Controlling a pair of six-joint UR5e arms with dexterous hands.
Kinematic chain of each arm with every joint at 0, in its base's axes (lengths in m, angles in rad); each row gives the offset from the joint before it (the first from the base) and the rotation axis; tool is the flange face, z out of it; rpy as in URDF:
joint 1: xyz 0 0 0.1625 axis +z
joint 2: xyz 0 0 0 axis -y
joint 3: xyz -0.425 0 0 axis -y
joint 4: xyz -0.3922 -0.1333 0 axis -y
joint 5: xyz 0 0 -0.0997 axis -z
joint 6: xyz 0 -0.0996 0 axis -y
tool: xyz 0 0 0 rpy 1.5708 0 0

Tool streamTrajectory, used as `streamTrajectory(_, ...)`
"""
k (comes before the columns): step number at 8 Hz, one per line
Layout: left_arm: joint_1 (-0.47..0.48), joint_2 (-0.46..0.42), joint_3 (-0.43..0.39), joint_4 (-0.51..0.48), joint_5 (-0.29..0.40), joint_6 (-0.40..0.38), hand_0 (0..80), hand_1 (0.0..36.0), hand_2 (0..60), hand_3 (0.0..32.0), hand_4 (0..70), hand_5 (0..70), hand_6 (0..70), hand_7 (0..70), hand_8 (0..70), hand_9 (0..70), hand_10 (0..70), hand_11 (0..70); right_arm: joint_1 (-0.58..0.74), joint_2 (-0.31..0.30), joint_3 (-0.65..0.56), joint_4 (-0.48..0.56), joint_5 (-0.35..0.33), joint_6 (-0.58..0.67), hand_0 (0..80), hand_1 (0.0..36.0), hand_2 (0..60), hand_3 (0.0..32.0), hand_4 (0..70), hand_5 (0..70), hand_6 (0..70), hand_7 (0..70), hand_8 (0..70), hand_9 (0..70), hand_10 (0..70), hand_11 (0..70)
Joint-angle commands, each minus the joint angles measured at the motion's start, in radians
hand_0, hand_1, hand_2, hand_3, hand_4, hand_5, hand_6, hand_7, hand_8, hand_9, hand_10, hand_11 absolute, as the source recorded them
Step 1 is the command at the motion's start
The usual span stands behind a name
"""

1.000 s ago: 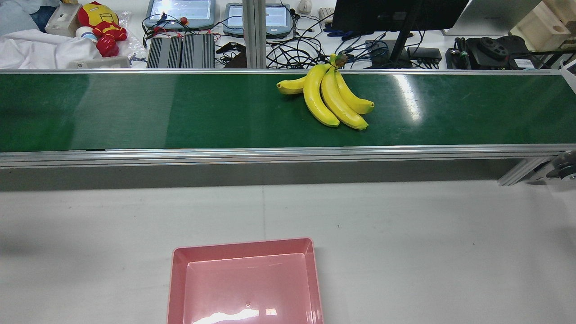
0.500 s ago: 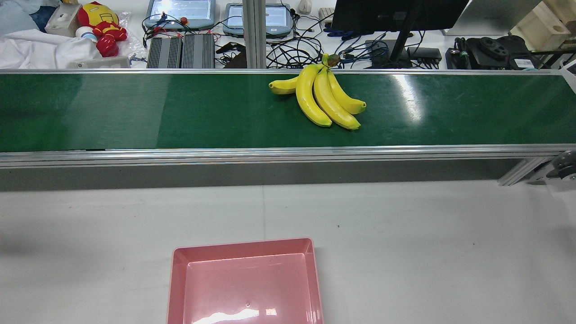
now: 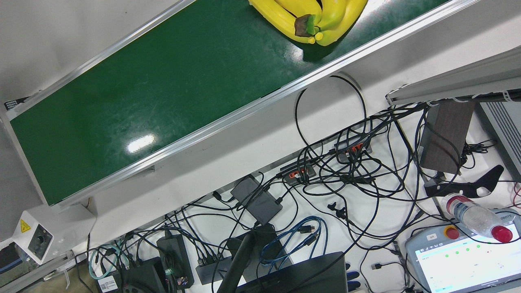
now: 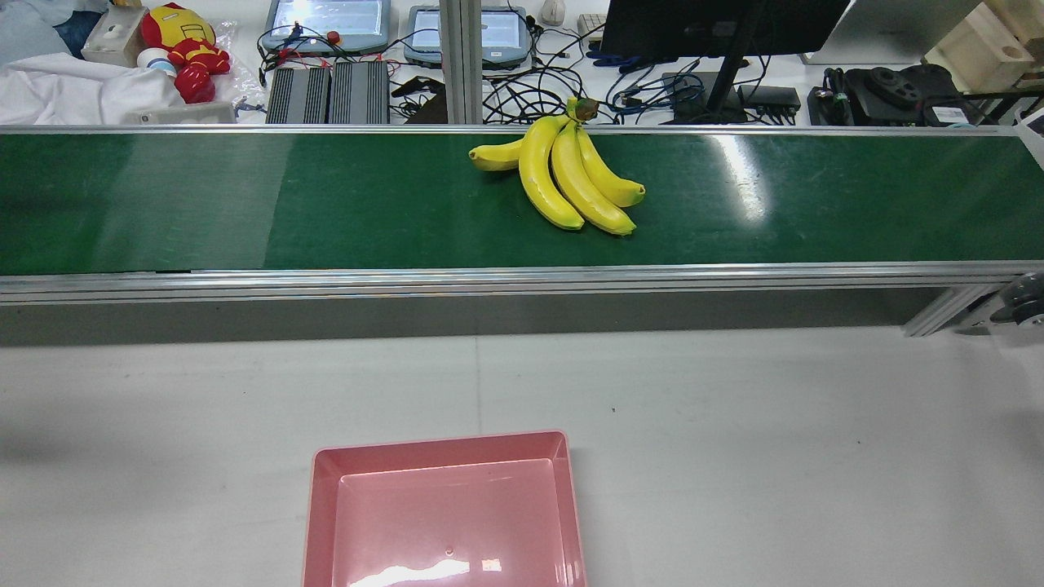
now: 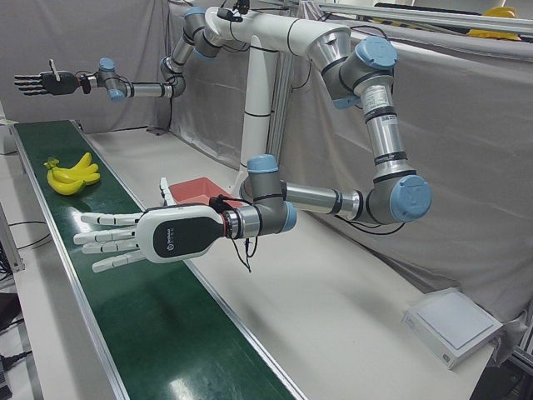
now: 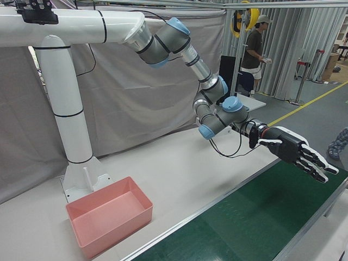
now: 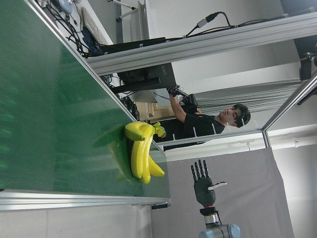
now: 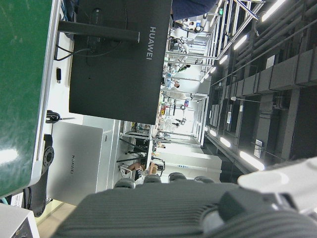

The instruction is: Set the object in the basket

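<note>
A bunch of yellow bananas (image 4: 563,183) lies on the green conveyor belt (image 4: 326,204), near its far edge; it also shows in the front view (image 3: 313,16), the left-front view (image 5: 71,175) and the left hand view (image 7: 141,153). The pink basket (image 4: 444,444) stands empty on the grey table, also in the left-front view (image 5: 196,190) and the right-front view (image 6: 117,231). My left hand (image 5: 146,237), white, is open over the belt, well away from the bananas. My right hand (image 6: 296,152), black, is open above the belt's other end (image 5: 42,83), beyond the bananas (image 7: 203,186).
The grey table (image 4: 734,424) lies between the belt and the basket. Behind the belt are a monitor (image 4: 718,24), tangled cables (image 3: 346,171) and teach pendants (image 3: 460,256). A person (image 6: 255,49) stands beyond the station.
The bananas have moved to the left along the belt in the rear view. The basket has not moved.
</note>
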Motion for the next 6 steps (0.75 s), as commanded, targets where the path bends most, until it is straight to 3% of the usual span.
streamTrajectory(1,-0.007,0.003,-0.008,0.002,0.001,-0.010,48.9,5.1,0.0,5.2,9.5,14.2,0.4,5.2,10.9,8.2,1.2,2.7,0.000,0.000,0.000,0.000,0.000,0.000,0.0,0.0,0.0,0.0,0.0,0.0,0.0,0.0,0.0,0.0,0.0,0.0)
streamTrajectory(4,-0.001,0.003,-0.008,0.005,0.001,-0.006,49.1,5.5,0.0,3.8,10.3,15.2,1.0,5.6,11.1,8.9,1.5,3.0,0.000,0.000,0.001,0.000,0.000,0.000,0.0,0.0,0.0,0.0,0.0,0.0,0.0,0.0,0.0,0.0,0.0,0.0)
streamTrajectory(6,0.002,0.003,-0.008,0.011,-0.001,-0.001,49.7,5.8,0.0,5.4,9.2,15.2,0.9,5.4,11.2,8.8,1.4,3.0,0.002,0.000,0.001,0.000,0.000,0.000,0.0,0.0,0.0,0.0,0.0,0.0,0.0,0.0,0.0,0.0,0.0,0.0)
